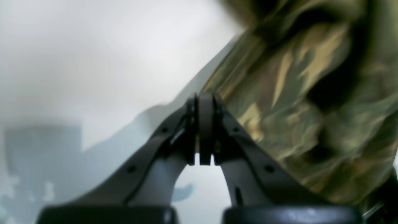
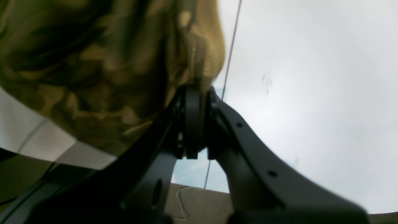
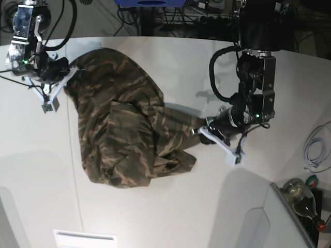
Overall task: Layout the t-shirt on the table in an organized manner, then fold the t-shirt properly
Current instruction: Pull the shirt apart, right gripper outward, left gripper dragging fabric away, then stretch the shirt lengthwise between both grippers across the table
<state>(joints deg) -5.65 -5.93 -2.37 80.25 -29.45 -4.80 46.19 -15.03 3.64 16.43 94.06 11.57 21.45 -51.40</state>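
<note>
The camouflage t-shirt (image 3: 124,134) lies bunched and creased on the white table (image 3: 155,222), stretched from upper left to centre right. At the shirt's upper left corner my right gripper (image 3: 70,72) is shut on the cloth. In the right wrist view the t-shirt (image 2: 93,62) hangs from the closed right gripper (image 2: 194,90) above the table (image 2: 311,93). My left gripper (image 3: 200,131) is at the shirt's right edge. The left wrist view shows the left gripper (image 1: 202,99) with jaws pressed together where the blurred t-shirt (image 1: 295,93) edge meets them.
A thin dark seam line (image 2: 231,46) crosses the table. A bottle (image 3: 300,199) and a coiled white cable (image 3: 315,150) lie at the right edge. Dark cables and equipment (image 3: 207,15) sit behind the curved far edge. A white rectangular plate (image 3: 85,238) sits at the near edge.
</note>
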